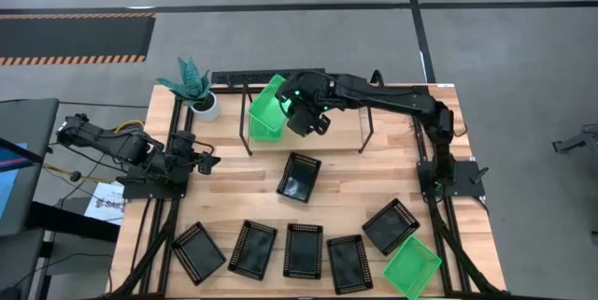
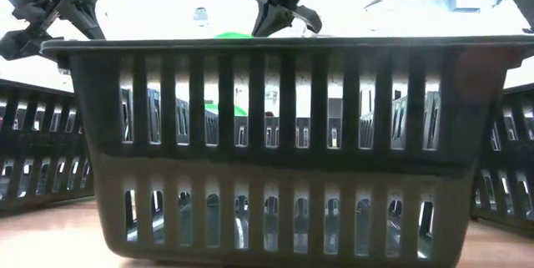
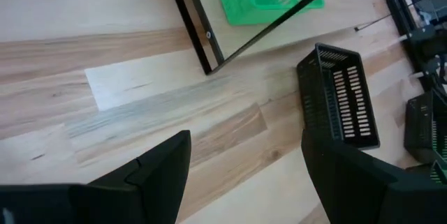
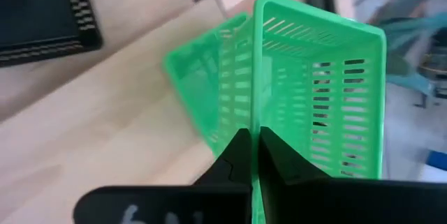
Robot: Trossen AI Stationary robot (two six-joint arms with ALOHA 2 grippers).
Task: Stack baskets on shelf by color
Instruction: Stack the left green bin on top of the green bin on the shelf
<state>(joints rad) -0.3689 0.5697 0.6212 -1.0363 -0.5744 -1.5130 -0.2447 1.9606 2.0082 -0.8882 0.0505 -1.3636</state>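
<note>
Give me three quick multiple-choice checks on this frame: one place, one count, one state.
1. Where is the black basket nearest the shelf?
A. On the shelf board
B. On the table just in front of the shelf
C. Inside a green basket

2. How many green baskets lie in the table's front row?
A. One
B. Two
C. None

3. What is the right pincer doing?
A. Open above the plant
B. Shut on a black basket
C. Shut on the wall of a green basket

Answers:
1. B: the lone black basket sits on the table, clear of the shelf.
2. A: only one green basket lies at the row's right end.
3. C: the right pincer pinches the held green basket by its wall.
</note>
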